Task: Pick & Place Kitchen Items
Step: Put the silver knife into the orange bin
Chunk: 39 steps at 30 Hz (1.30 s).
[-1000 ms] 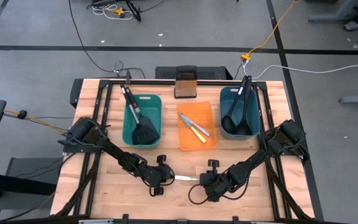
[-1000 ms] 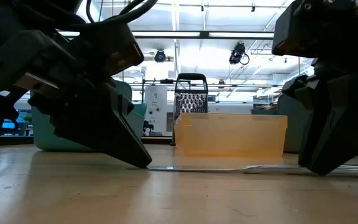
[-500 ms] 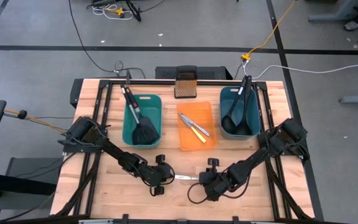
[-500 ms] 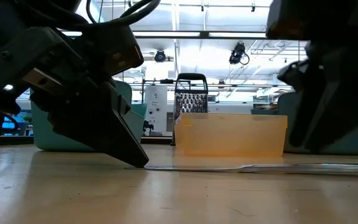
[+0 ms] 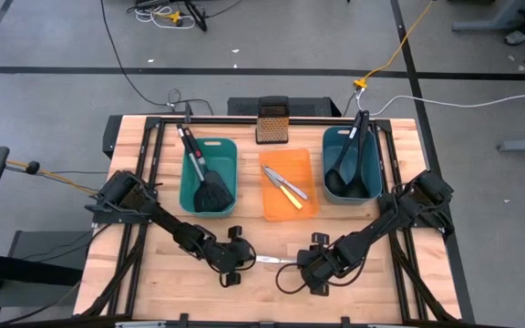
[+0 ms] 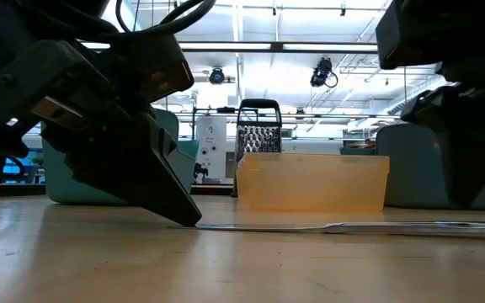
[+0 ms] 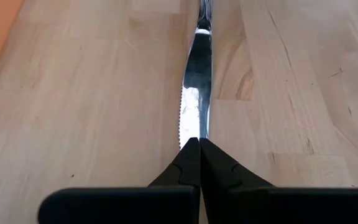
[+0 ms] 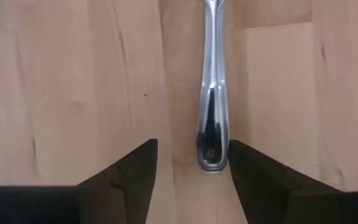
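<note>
Silver table knife [image 5: 274, 261]: lies flat on the bare tabletop [image 5: 153, 282] near its front edge, between the two claws, blade end toward the left arm.
Left claw [image 5: 244, 259]: down at the tabletop, fingers pressed together on the knife's blade tip.
Right claw [image 5: 306, 266]: just above the knife's handle end, fingers spread with the handle below them, not touching it.
Left teal bin [image 5: 210, 173]: toward the back left; holds two black slotted spatulas [image 5: 206, 182], handles sticking out over its back rim.
Orange tray [image 5: 287, 185]: middle of the tabletop; holds a second silver table knife [image 5: 285, 181] and a yellow-handled knife [image 5: 283, 192], lying side by side.
Right teal bin [image 5: 351, 163]: toward the back right; holds two black ladles [image 5: 352, 169], handles leaning over the back rim.
Box grater [image 5: 271, 125]: upright at the back edge, behind the tray.
</note>
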Each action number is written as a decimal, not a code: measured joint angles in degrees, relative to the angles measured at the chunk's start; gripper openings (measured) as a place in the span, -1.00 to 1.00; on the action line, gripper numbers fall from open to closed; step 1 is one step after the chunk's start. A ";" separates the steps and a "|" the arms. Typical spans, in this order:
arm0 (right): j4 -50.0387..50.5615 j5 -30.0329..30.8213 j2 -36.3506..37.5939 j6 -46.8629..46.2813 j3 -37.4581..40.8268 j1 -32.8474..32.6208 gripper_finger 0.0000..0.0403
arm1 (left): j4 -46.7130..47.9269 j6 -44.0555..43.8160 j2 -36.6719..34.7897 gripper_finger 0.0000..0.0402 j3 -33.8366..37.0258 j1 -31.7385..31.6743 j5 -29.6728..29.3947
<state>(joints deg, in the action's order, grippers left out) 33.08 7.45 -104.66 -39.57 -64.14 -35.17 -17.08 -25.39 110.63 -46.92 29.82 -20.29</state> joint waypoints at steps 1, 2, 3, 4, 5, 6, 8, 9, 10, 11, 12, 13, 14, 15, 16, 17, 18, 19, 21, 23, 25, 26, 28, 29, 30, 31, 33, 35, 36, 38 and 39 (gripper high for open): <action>0.03 0.01 0.00 0.47 0.00 0.18 0.02 | 0.01 0.09 0.00 -0.99 0.01 0.00 -0.01; 0.17 0.02 0.00 0.84 0.00 0.29 0.02 | -0.01 0.08 0.00 -0.99 0.02 0.00 -0.03; 0.30 0.02 0.00 1.10 0.00 0.44 0.02 | -0.02 0.10 0.00 -0.99 0.02 0.00 -0.07; 0.27 0.02 -0.04 1.28 0.00 0.67 0.02 | -0.02 0.09 0.00 -0.99 0.04 0.00 -0.07; 0.18 0.00 -0.28 1.46 0.00 0.92 0.02 | -0.02 0.05 0.00 -0.99 0.04 0.00 -0.12; 0.17 -0.16 -0.70 1.71 0.00 1.16 0.02 | -0.02 0.02 0.00 -0.99 0.04 0.00 -0.26; 1.15 -0.49 -1.82 2.37 0.02 1.56 0.02 | -0.16 0.01 0.02 -0.99 0.14 0.00 -0.43; 1.19 -0.91 -2.52 2.50 0.02 1.80 0.02 | -0.42 0.01 0.02 -0.99 0.30 0.00 -0.44; 1.17 -1.45 -3.24 2.57 -0.02 2.00 0.02 | -0.45 0.02 0.02 -0.99 0.31 -0.01 -0.45; 1.18 -2.01 -3.68 2.76 -0.17 2.19 0.02 | -0.47 0.07 0.02 -0.99 0.32 -0.02 -0.49; 1.27 -2.21 -4.38 3.05 -0.30 2.31 0.02 | -0.48 0.12 0.02 -0.99 0.33 -0.02 -0.50; 1.35 -2.22 -4.94 3.29 -0.28 2.37 0.02 | -0.48 0.19 0.02 -0.99 0.33 -0.02 -0.49; 1.44 -2.10 -5.32 3.49 -0.30 2.43 0.02 | -0.48 0.20 0.02 -0.99 0.33 -0.02 -0.51; 1.45 -1.96 -5.50 3.66 -0.31 2.42 0.02 | -0.48 0.23 0.04 -0.99 0.33 -0.02 -0.56; 1.44 -1.95 -5.56 3.90 -0.29 2.42 0.02 | -0.48 0.25 0.04 -0.99 0.33 -0.02 -0.64; 1.44 -1.95 -5.60 4.09 -0.28 2.43 0.02 | -0.48 0.26 0.04 -0.99 0.33 -0.02 -0.68; 1.46 -1.95 -5.64 4.23 -0.26 2.48 0.00 | -0.48 0.27 0.04 -0.99 0.33 -0.02 -0.68; 1.46 -1.95 -5.64 4.29 -0.24 2.48 -0.02 | -0.48 0.27 0.07 -0.99 0.33 -0.02 -0.78; 1.49 -1.95 -5.70 4.58 -0.22 2.55 -0.12 | -0.48 0.28 0.07 -0.99 0.33 -0.02 -0.87; 1.43 -1.91 -5.78 4.68 -0.20 2.61 -0.28 | -0.47 0.28 0.07 -0.99 0.33 -0.02 -0.98; 1.31 -1.34 -5.84 4.88 -0.20 2.58 -0.47 | -0.47 0.29 0.07 -0.99 0.33 -0.02 -1.07; 1.36 -1.20 -5.84 4.95 -0.20 2.57 -0.56 | -0.49 0.29 0.07 -0.99 0.33 -0.02 -1.09; 1.42 -1.15 -5.84 5.16 -0.17 2.55 -0.61 | -0.68 0.29 0.09 -0.99 0.37 -0.02 -1.11; 1.45 -1.03 -5.84 5.16 -0.17 2.53 -0.61 | -0.68 0.29 0.09 -0.99 0.37 -0.02 -1.12; 1.47 -1.01 -5.84 5.14 -0.16 2.53 -0.61 | -0.68 0.29 0.09 -0.99 0.37 -0.02 -1.14; 1.51 -1.05 -5.84 5.11 -0.15 2.55 -0.61 | -0.68 0.29 0.09 -0.99 0.37 -0.02 -1.14; 2.03 -1.01 -5.84 5.11 -0.13 2.54 -0.61 | -0.68 0.29 0.09 -0.99 0.37 -0.02 -1.14; 2.27 -1.16 -5.84 5.11 -0.13 2.55 -0.61 | -0.70 0.30 0.09 -0.99 0.37 -0.02 -1.14; 2.28 -1.52 -5.84 5.11 -0.13 2.55 -0.61 | -0.71 0.30 0.09 -0.99 0.37 -0.02 -1.14; 2.38 -1.86 -5.55 5.13 -0.09 2.57 -0.61 | -1.01 0.31 0.09 -0.98 0.37 -0.02 -1.41; 2.57 -1.70 -5.34 5.11 -0.11 2.49 -0.61 | -1.57 0.44 0.10 -0.97 0.43 0.01 -1.85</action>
<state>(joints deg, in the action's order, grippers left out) 35.65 5.75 -110.01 -34.46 -64.25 -32.68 -18.66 -24.95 110.73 -46.49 29.83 -22.15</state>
